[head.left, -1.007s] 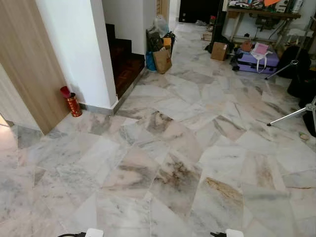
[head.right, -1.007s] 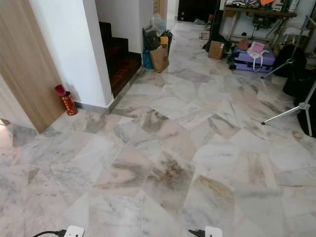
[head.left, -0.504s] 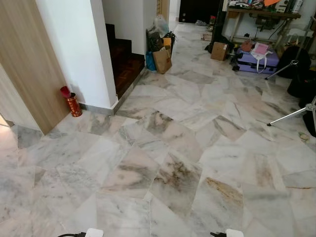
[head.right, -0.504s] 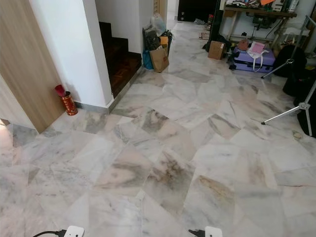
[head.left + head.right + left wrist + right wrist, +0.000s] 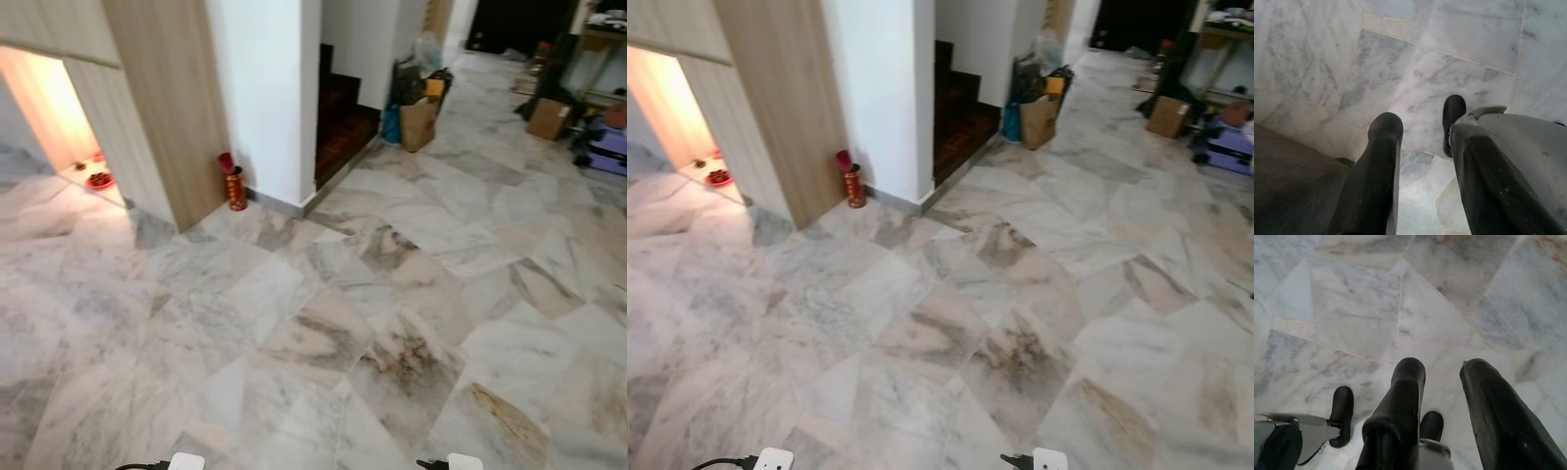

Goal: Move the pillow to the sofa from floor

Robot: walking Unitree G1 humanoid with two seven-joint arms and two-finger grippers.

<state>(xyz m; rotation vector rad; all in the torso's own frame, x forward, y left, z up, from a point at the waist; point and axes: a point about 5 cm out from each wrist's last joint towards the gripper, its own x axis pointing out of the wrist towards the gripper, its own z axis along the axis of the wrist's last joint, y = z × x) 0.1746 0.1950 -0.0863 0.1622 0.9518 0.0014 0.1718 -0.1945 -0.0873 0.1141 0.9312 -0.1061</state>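
- lit alcove (image 5: 59, 108) at far left, cut into the wood-panelled wall (image 5: 162, 98); a small red dish (image 5: 99, 179) sits on its floor, contents too small to tell.
- red cylindrical can (image 5: 235, 188) stands upright on the marble floor (image 5: 323, 323), just beside the base of the white pillar (image 5: 265, 93); something dark red sticks out of its top.
- dark wooden stairs (image 5: 338, 122) rise behind the pillar.
- brown paper bag (image 5: 418, 123) stands upright near the stair foot, with a blue bag (image 5: 391, 124) touching its left side and more bags behind; what they hold cannot be made out.
- cardboard box (image 5: 549, 117) on the floor at far right, closed as far as can be seen; a purple suitcase (image 5: 609, 152) lies just beside it at the frame edge.
- no pillow or sofa can be identified in these frames; location of the task's thing cannot be told.
- left gripper (image 5: 1422, 129): hangs low over bare marble, fingers spread apart, holding nothing. wrist view also takes in a black finger of the right gripper, which the head views miss.
- right gripper (image 5: 1442, 379): likewise over bare marble, fingers parted, empty.
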